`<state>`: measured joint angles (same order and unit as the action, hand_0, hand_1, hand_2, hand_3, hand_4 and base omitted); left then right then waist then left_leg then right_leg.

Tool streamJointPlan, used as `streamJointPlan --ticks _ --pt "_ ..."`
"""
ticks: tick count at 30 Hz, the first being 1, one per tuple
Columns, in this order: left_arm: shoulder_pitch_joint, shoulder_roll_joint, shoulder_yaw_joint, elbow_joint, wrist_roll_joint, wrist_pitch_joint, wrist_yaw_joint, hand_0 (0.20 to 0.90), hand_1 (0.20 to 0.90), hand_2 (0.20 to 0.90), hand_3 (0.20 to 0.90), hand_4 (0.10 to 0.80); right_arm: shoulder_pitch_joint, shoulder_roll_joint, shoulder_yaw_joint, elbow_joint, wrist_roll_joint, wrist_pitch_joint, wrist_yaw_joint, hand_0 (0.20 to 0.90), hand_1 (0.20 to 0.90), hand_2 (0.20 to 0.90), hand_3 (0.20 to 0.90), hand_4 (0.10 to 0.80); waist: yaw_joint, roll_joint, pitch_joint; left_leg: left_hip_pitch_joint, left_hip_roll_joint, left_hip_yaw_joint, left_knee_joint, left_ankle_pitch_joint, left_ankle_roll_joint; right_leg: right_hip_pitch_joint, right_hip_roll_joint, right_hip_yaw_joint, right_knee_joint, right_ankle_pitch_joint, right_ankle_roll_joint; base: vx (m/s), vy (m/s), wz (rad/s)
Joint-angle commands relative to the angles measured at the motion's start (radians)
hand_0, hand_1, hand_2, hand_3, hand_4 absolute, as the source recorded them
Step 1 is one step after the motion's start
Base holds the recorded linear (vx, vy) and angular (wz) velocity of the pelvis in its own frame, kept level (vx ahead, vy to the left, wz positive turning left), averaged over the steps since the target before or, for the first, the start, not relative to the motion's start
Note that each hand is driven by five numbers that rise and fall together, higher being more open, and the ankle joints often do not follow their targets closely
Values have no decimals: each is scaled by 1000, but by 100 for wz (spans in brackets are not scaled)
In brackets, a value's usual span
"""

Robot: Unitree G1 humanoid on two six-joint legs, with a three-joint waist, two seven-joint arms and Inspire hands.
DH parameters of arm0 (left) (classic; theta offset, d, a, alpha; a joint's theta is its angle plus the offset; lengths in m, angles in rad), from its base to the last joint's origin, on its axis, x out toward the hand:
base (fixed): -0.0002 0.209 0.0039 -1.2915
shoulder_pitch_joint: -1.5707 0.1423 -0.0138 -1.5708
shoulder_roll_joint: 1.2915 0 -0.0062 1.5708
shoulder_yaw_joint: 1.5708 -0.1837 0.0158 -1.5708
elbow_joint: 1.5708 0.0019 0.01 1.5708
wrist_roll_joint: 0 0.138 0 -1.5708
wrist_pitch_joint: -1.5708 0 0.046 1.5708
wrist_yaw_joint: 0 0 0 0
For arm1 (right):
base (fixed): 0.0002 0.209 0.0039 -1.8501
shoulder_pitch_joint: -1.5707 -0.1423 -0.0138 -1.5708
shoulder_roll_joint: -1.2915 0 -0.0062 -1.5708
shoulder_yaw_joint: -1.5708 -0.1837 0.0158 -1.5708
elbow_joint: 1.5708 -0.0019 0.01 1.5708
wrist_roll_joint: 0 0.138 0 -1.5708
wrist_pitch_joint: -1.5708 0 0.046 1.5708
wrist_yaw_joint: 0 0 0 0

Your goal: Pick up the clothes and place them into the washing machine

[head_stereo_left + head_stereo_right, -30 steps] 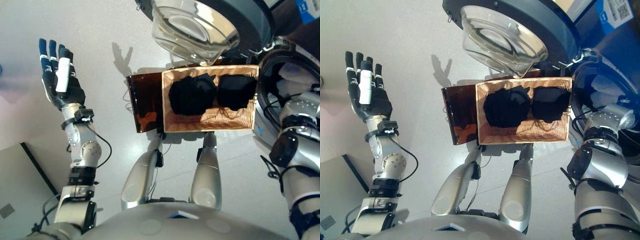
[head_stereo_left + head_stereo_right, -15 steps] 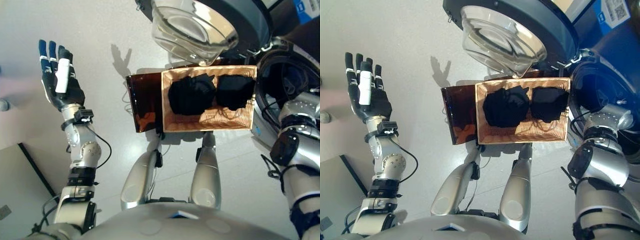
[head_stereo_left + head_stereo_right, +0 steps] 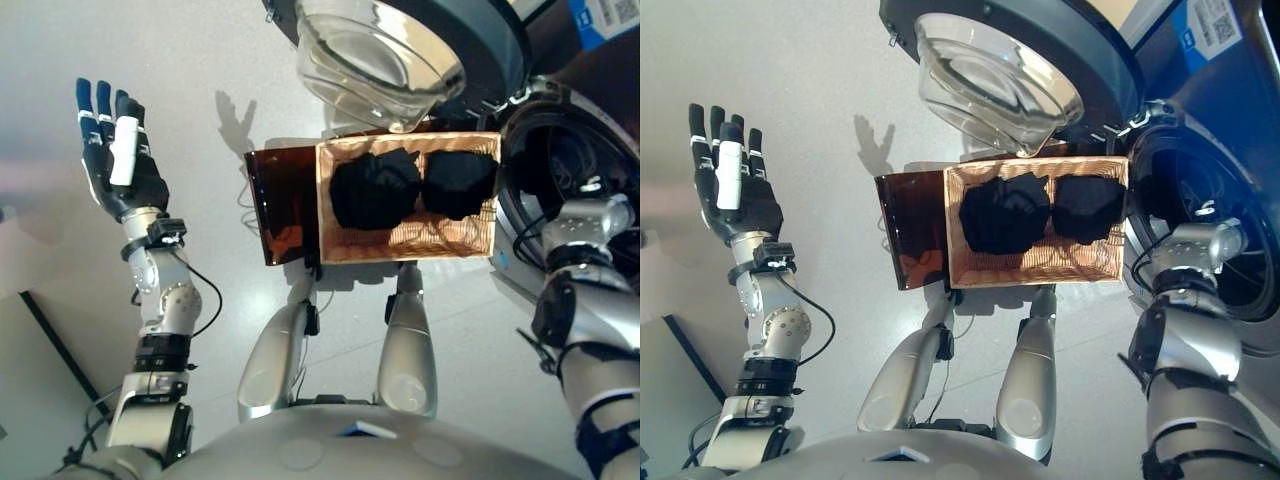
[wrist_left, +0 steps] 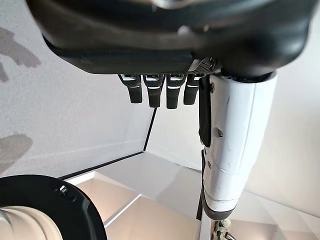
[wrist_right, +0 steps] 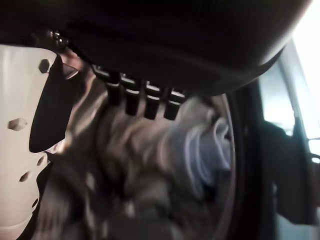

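Left eye view: a wicker basket (image 3: 405, 250) sits on a low brown translucent stand just ahead of the robot, with two dark bundles of clothes (image 3: 375, 190) lying side by side in it, touching each other. The stand sticks out past the basket's left side. To the right of the basket is the washing machine (image 3: 1230, 120), its round drum opening (image 3: 560, 165) facing the basket. Its door (image 3: 385, 50), with a clear bowl-shaped window, stands open above the basket's far edge.

The left hand (image 3: 122, 160) is raised well to the left of the basket, palm toward the camera, fingers straight and spread, holding nothing. Its own wrist view shows the same: fingers (image 4: 156, 92) straight in a row, the white-covered thumb beside them, with bare floor, pale panels and the black rim of the washing machine's door beyond.

The right arm reaches into the drum opening, and the head views do not show the hand itself. In the right wrist view the right hand (image 5: 140, 97) has its fingers extended with nothing held between them and the thumb; past them lies pale cloth (image 5: 200, 150) inside the drum, blurred.
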<state>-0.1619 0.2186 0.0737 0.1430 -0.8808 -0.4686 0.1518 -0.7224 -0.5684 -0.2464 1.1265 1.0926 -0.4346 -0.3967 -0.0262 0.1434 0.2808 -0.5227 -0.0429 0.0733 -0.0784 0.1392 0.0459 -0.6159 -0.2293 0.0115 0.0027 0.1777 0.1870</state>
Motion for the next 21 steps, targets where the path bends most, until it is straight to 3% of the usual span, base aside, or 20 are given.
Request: streamJointPlan --ticks 1,11,21 --pt "19 48 83 -87 33 -139 -28 900 900 900 900 800 101 1 75 -33 -108 -64 24 900 900 900 900 800 20 -24 -123 48 59 -13 -9 -77 -152 -27 1 -41 -6 1 -37 0 0 0" --pt "57 33 56 -19 50 -99 -43 900 900 900 900 800 181 99 128 -69 -179 -34 63 900 900 900 900 800 9 -68 -133 118 89 -15 -9 -74 -159 83 21 -72 -50 4 -40 18 -29 4" --pt "146 46 45 -9 89 -45 -52 900 900 900 900 800 279 124 267 -174 -442 30 66 900 900 900 900 800 8 -106 -135 194 112 -21 -9 -75 -154 172 42 -88 -57 -13 -45 14 -13 -1"
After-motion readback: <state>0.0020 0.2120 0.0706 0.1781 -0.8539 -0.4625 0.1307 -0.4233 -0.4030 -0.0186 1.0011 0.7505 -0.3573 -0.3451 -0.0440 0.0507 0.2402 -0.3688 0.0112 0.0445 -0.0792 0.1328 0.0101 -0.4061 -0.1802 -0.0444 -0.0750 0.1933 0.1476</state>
